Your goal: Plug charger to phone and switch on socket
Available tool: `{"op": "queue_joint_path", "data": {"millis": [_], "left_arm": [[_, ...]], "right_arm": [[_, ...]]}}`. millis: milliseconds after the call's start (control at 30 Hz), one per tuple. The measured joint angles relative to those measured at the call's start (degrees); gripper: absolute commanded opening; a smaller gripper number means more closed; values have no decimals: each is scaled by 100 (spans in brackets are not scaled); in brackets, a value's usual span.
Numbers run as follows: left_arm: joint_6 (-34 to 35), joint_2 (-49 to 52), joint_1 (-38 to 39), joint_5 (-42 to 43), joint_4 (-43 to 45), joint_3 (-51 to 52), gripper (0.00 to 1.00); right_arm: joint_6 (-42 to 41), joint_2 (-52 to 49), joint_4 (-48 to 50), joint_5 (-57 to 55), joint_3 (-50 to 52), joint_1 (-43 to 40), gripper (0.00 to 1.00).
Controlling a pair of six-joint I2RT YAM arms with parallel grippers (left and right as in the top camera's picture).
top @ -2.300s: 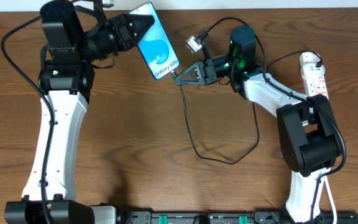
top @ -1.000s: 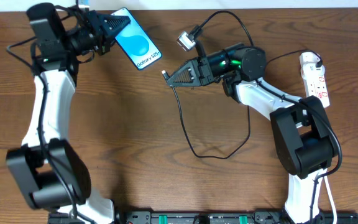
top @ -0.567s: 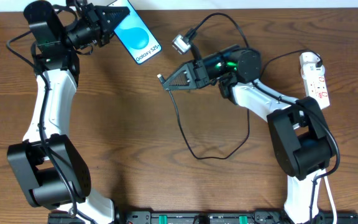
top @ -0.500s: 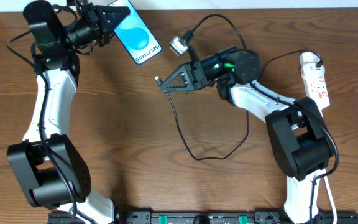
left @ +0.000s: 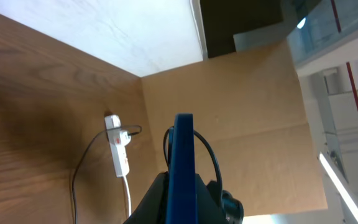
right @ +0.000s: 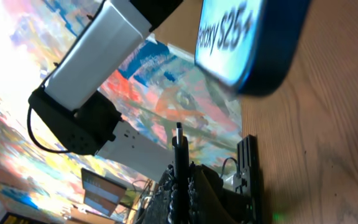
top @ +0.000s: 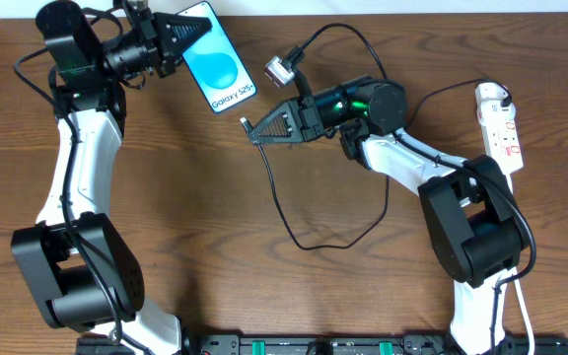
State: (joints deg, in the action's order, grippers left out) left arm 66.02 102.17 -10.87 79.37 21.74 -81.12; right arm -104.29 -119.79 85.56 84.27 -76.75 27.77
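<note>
The phone (top: 221,61), its blue-and-white screen lit, is held off the table at the back left, with my left gripper (top: 189,33) shut on its far end. In the left wrist view the phone (left: 183,163) shows edge-on between the fingers (left: 157,198). My right gripper (top: 256,129) is shut on the charger (top: 284,192) just behind its connector tip (top: 244,123), which points left, a short gap below and right of the phone's lower end. The right wrist view has that tip (right: 178,133) upright under the phone (right: 248,43). The socket (top: 498,119) lies at the far right.
The charger's black cable loops across the table's middle (top: 309,240), and the right wrist camera sits above the right gripper. A white cord (top: 521,320) runs down from the socket. Both arm bases (top: 97,296) stand near the front edge.
My right gripper has carried the connector tip leftward, closing on the phone's lower end. The left gripper has lowered the phone slightly and to the left. Both grips are unchanged.
</note>
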Motion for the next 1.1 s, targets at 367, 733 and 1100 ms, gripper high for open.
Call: {"op": "queue_joint_path", "data": {"millis": [367, 733, 1100], "left_arm": [[0, 0, 0, 133, 37, 0, 7], [0, 0, 0, 85, 48, 0, 7], [0, 0, 2, 83, 79, 0, 7]], "right_arm": [[-2, 0, 0, -295, 0, 2, 1], [-17, 0, -472, -398, 0, 2, 1], [-20, 0, -474, -398, 0, 2, 1]]}}
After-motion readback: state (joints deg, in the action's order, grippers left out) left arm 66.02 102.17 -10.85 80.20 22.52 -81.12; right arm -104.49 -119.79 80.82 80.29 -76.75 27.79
